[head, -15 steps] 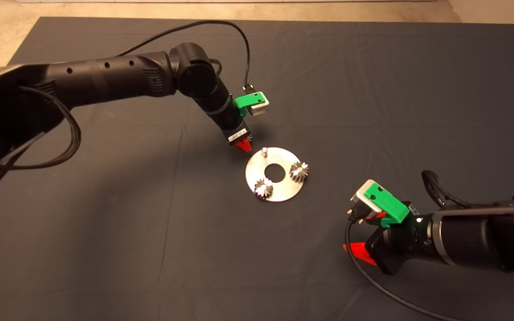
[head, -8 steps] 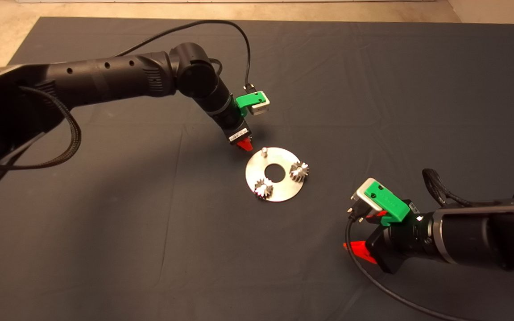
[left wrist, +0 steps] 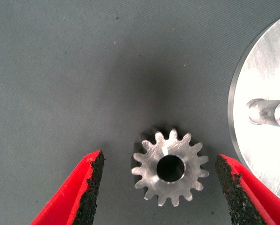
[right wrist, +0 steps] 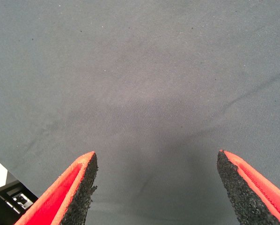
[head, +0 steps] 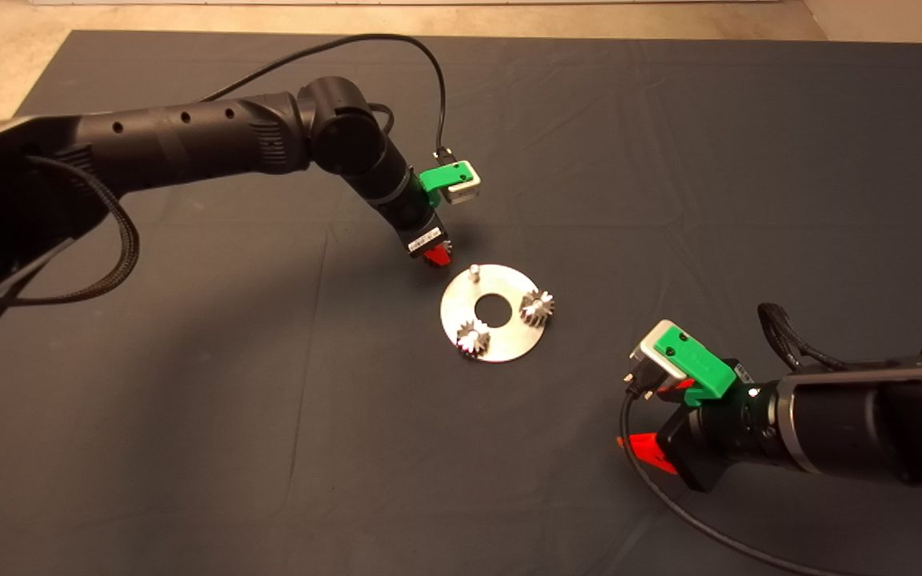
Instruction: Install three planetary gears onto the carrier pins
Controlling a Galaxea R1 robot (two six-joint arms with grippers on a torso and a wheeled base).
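Since a second ago the left gripper has narrowed its opening a little, while the carrier disc, the two mounted gears and the right arm are lying exactly as before. The left gripper (head: 438,258) is hanging just off the far-left rim of the carrier disc (head: 509,340), and its wrist view is showing the fingers (left wrist: 91,185) spread wide on either side of the third gear (left wrist: 170,167), neither pad touching it. That loose gear is lying flat on the dark mat (head: 189,384), close beside the disc's edge but clear of it, a bright steel toothed wheel with a dark round bore. The bare pin (head: 474,270) is standing upright near the disc's far rim, just beside the gripper; in the wrist view it is appearing as a short silver peg (left wrist: 266,112) on the brushed plate (left wrist: 264,70). The other two planetary gears are sitting on their pins, one at the disc's near-left (head: 473,339), one at its right (head: 537,306), well apart from each other across the centre hole. Open mat is surrounding the disc on all sides. The right gripper (head: 643,448) is waiting low at the mat's near right, well clear of the disc, its fingers (right wrist: 77,192) parted over nothing but cloth.
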